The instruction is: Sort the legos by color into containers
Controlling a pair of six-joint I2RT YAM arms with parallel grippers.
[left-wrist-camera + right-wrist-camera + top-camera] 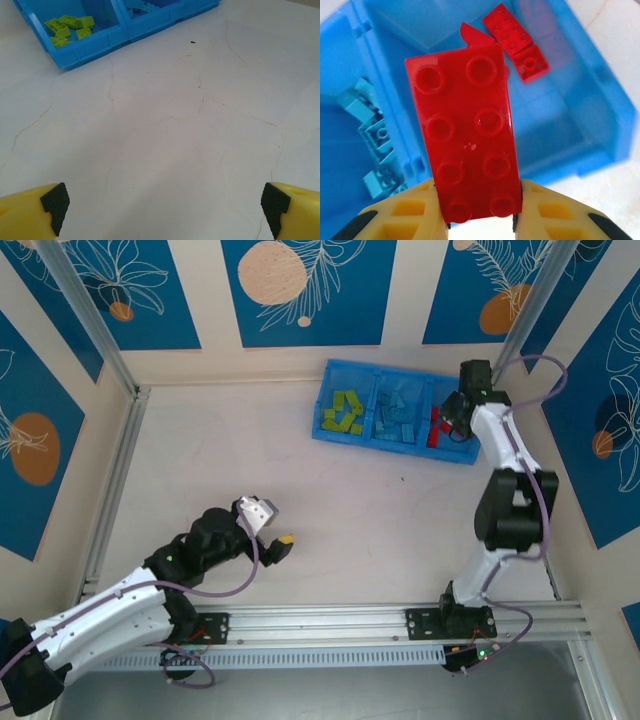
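The bright blue tray [330, 430] lies at the back right of the table, with lime green bricks [343, 413] in its left compartment, light blue bricks [394, 417] in the middle and red bricks [434, 427] in the right. My right gripper [479, 220] is shut on a red eight-stud brick [465, 130], held over the right compartment [560, 120], where other red bricks [512, 32] lie. Light blue bricks [375, 135] show beyond the divider. My left gripper [162, 205] is open over bare table near the front, its fingertips [55, 200] wide apart and holding nothing.
Aluminium frame posts [110, 500] run along the left side and a rail [400, 625] along the front edge. The tray's near wall [90, 52] shows at the top of the left wrist view, with lime green bricks [70, 27] inside.
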